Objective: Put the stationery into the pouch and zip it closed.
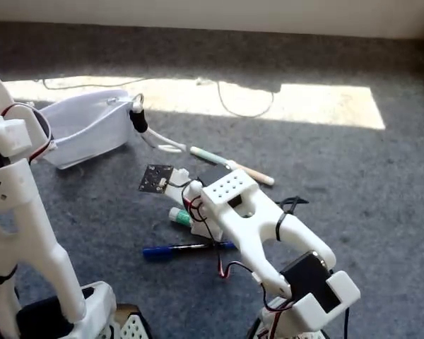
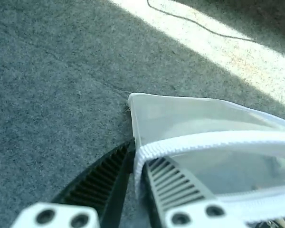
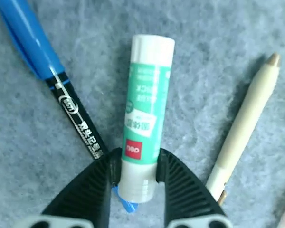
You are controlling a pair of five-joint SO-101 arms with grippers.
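1. My right hand (image 3: 137,166) is pinching the glue stick (image 3: 147,109) by its base end. The ribbed black fingers press on either side of the smooth round tube.
2. The glue stick is a short cylinder with a white cap and a green-and-white label. It lies on the nubby grey carpet (image 1: 353,198), and its long axis runs straight out from my palm with the cap pointing away from it.
3. A blue pen (image 3: 47,71) with a glossy blue cap and a black barrel lies just beside it on one side. A slim matte cream pen (image 3: 247,128) lies on the other, and both angle outward from the stick.
4. My left hand (image 2: 138,159) is closed on the pouch (image 2: 190,118), with the fingers gripping the woven white zipper tape at one corner.
5. The pouch is soft, translucent white plastic. In the high view it sits at the far left of the carpet — well apart from the pens — and its mouth gapes open.
6. Beyond it, a thin cable trails across a sunlit strip of carpet.
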